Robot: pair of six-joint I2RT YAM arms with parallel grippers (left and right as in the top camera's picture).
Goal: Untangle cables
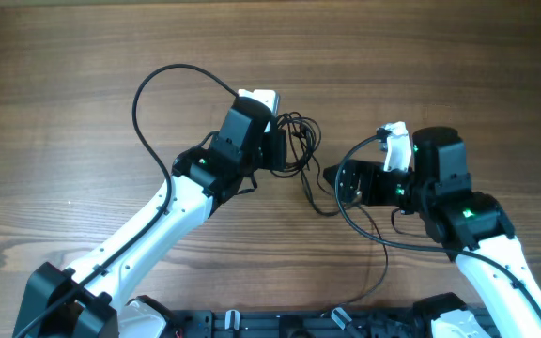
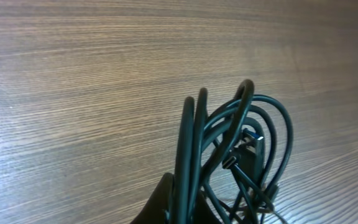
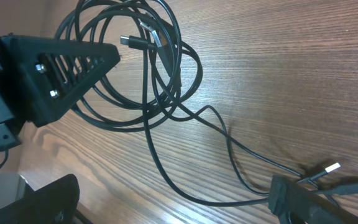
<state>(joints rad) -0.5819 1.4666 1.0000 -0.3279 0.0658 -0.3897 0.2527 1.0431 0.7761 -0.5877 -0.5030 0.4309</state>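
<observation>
Two robot arms work over a wooden table [image 1: 83, 56]. The left gripper [image 1: 278, 145] has its jaws pressed together on a bunch of thin black cables [image 2: 189, 149]. Several loops fan out of the jaws and beyond their tips, with two small plugs [image 2: 250, 140] nested among them.

The right gripper [image 3: 173, 190] has its jaws spread wide and holds nothing. It faces the bunch, which lies well ahead of its tips. Three loose strands trail out of the coil and run back to just beside one of its fingers, where two plug ends [image 3: 331, 168] lie on the wood.

The bunch itself is a rough coil with no clear long axis. The trailing strands give the direction, running from the left jaws towards the right jaws.

The cords look light, limp and smooth. They would likely slip through a loose grip, and a hard pull would tighten the loops. A free strand just behind a plug end looks like the best place to take hold, since the plug would stop it sliding out.
</observation>
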